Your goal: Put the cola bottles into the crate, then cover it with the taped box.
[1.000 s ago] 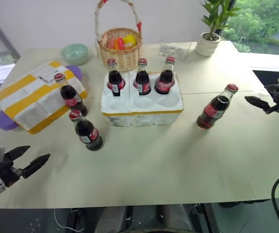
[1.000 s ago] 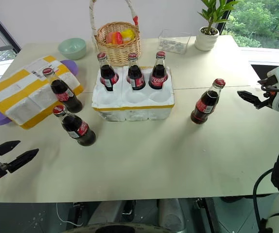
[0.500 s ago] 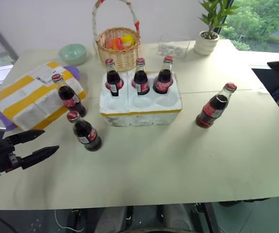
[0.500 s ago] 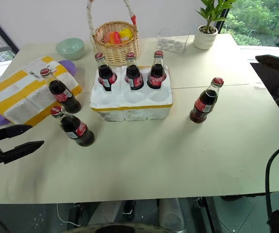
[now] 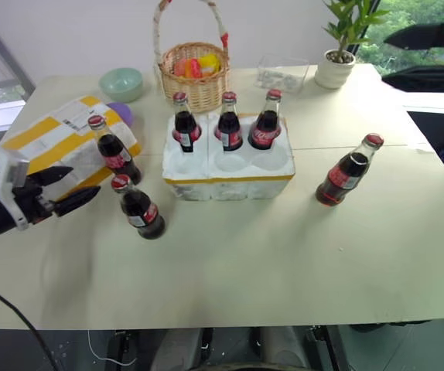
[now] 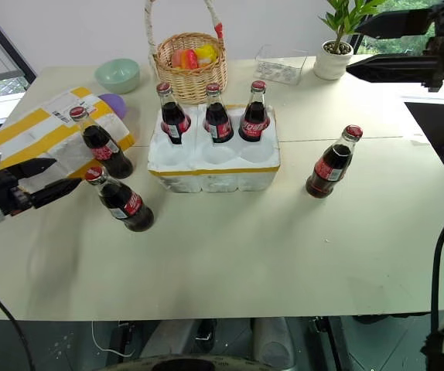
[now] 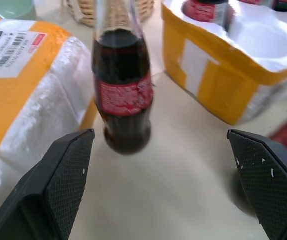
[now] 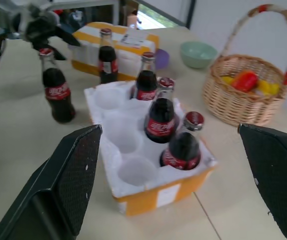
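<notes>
Taped box (image 5: 52, 147): left end and near edge partly behind left gripper (image 5: 71, 188). Purple thing (image 5: 121, 114) under the box mostly hidden, can't tell what it is. Basket (image 5: 192, 73) contents too small to ID. Right gripper (image 6: 361, 48) blurred; arm cut at right edge. Plant (image 5: 344, 46) top cropped.

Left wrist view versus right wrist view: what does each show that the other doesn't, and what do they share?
Left wrist view: the grid texture on the fingers of the left gripper. Right wrist view: the bottle caps, three empty sockets, the basket with its handle and contents. Both: the taped box, the crate, the loose bottle standing beside the box.
</notes>
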Robot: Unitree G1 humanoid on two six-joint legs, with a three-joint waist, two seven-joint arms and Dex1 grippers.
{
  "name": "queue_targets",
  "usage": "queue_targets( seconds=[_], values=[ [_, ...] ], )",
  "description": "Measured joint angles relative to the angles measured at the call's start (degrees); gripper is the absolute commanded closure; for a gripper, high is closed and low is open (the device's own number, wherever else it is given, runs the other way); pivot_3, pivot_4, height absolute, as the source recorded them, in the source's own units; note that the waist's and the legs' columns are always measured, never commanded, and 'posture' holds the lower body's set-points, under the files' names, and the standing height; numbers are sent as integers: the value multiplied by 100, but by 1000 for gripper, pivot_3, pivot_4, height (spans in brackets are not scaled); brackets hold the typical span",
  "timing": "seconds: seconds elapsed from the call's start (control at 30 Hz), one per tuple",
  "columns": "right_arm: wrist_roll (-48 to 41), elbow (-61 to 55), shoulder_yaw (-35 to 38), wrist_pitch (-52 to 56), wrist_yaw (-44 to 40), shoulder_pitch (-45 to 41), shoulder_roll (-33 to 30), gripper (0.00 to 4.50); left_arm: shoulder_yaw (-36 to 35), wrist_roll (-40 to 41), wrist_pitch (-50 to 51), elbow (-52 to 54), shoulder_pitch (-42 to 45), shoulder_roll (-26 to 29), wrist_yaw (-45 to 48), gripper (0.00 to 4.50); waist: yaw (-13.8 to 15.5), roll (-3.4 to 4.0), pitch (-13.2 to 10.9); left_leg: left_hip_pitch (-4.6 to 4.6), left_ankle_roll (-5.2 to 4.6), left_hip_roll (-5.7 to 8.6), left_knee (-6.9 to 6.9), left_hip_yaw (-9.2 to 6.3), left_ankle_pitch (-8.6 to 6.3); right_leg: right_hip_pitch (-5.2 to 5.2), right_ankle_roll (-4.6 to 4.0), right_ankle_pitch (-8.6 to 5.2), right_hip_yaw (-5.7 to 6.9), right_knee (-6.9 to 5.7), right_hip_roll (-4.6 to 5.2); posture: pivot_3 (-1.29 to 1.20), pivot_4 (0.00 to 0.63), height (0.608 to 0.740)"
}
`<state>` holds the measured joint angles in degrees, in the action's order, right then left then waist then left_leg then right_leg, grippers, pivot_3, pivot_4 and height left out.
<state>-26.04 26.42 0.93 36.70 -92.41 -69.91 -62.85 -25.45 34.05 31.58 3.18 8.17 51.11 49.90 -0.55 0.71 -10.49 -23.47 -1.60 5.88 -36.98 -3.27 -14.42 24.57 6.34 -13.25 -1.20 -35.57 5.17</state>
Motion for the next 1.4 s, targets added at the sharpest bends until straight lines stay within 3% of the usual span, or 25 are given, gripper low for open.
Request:
queue_targets(
  seconds=[0.23,0.5,0.9,1.23,1.33,1.4],
  values=[
    [-252,-699,241,367,124,561,-34,0,672,-423,-337,-557,807,-428,-192,41,-7,-3,0,-2,0,2,-4,4,1,15,0,0,-1,-28,3,0,150,738],
    [-459,-1065,499,598,355,926,-98,0,782,-660,-472,-1105,1142,-486,-175,41,-13,-5,-1,-5,-4,1,-10,15,5,31,-1,-1,0,-47,7,0,150,738],
    [-744,-1509,677,839,602,1224,-122,0,1336,-1205,-894,-2213,2088,-1082,-383,41,2,-14,0,-8,-8,2,-17,16,7,33,0,0,2,-52,8,0,150,738],
    [-880,-1596,751,918,793,1396,-122,0,1343,-1361,-1110,-2762,2305,-1135,-366,41,-5,-15,0,-11,-9,2,-17,16,7,37,0,0,2,-53,8,0,150,738],
    [-903,-1615,837,906,848,1457,-128,0,1341,-1358,-1160,-2847,2316,-1136,-304,871,0,-18,1,-11,-9,2,-17,16,7,37,0,0,3,-54,8,0,150,738],
    [-902,-1618,856,896,887,1591,-131,0,1336,-1355,-1189,-2919,2363,-1138,-257,1788,5,-25,3,-11,-10,3,-20,16,7,36,1,0,3,-53,9,0,150,738]
  ],
)
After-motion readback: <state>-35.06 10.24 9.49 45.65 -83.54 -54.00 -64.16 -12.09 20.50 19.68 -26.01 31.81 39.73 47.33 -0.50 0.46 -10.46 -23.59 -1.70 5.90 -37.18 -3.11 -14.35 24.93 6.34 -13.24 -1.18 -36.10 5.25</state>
